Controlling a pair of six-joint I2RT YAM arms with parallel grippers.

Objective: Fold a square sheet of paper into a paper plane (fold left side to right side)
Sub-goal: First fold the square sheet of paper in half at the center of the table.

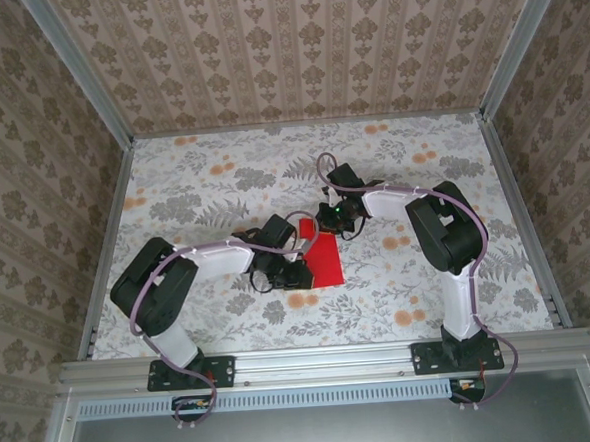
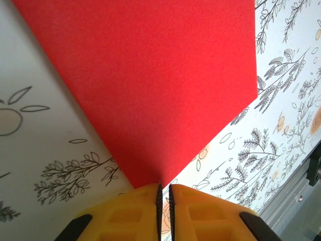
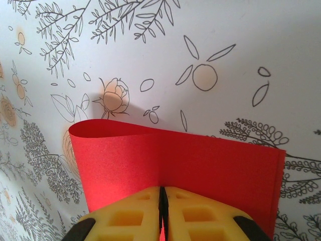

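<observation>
Pinching at one end: L gripper (image 1: 296, 273) is slightly open at the near-left corner of the square sheet of paper (image 1: 323, 260), and R gripper (image 1: 337, 219) is clamped on its far edge. Sheet sits mid-table (image 1: 222, 175), btwn the two arms, on the floral cover. L wrist cam: yellow fingers (image 2: 195, 211) slightly apart at one red corner, the rest of the sheet fanning out ahead. R wrist cam: jaws closed on the red edge, sheet raised off the cover & bowed, rolling over in a soft loop at left, no sharp crease there.
</observation>
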